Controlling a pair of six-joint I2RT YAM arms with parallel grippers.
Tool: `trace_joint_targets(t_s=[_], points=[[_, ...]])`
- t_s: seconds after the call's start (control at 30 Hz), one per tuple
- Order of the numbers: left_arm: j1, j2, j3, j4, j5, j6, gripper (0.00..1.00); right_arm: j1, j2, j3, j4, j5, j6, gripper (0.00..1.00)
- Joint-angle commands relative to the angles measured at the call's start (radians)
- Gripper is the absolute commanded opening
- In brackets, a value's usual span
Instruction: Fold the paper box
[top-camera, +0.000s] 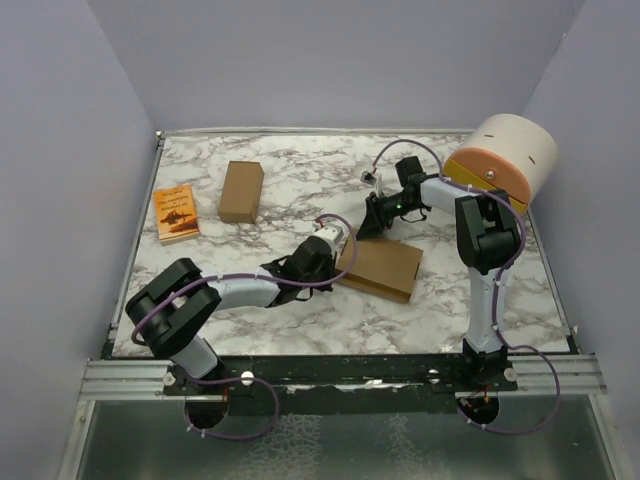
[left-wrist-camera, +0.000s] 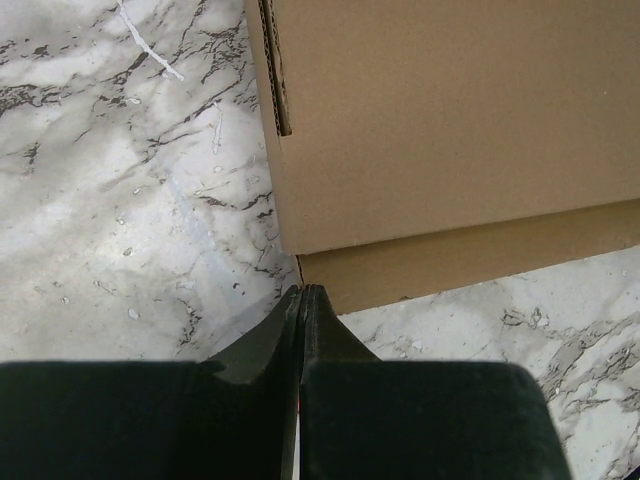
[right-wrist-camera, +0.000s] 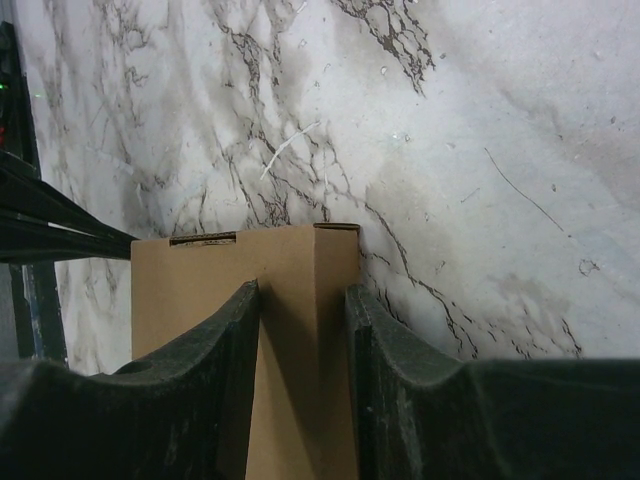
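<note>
Right now your paper box (top-camera: 380, 266) lies closed and flat on the worktop (top-camera: 300, 180), right of centre. Your left claw (left-wrist-camera: 303, 294) is pressed together, empty, its tip just beside the box's near-left corner. Your right claw (right-wrist-camera: 302, 296) is spread astride the far-left corner; you cannot tell whether it grips.
</note>
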Motion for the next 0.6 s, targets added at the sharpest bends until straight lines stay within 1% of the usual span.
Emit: trace_joint_targets(t_s=[0.0,0.3,0.57], points=[[0.025,-0.032,0.059,0.063,-0.051,0.009,0.0,0.064,0.007,-0.046,-0.073,-0.003,-0.01,0.28],[0.024,-0.042,0.08,0.042,-0.081,0.076,0.0,0.078,0.011,-0.054,-0.059,0.018,0.001,0.28],[0.025,-0.074,0.063,0.069,-0.112,0.059,0.0,0.08,0.011,-0.058,-0.053,0.024,0.006,0.28]])
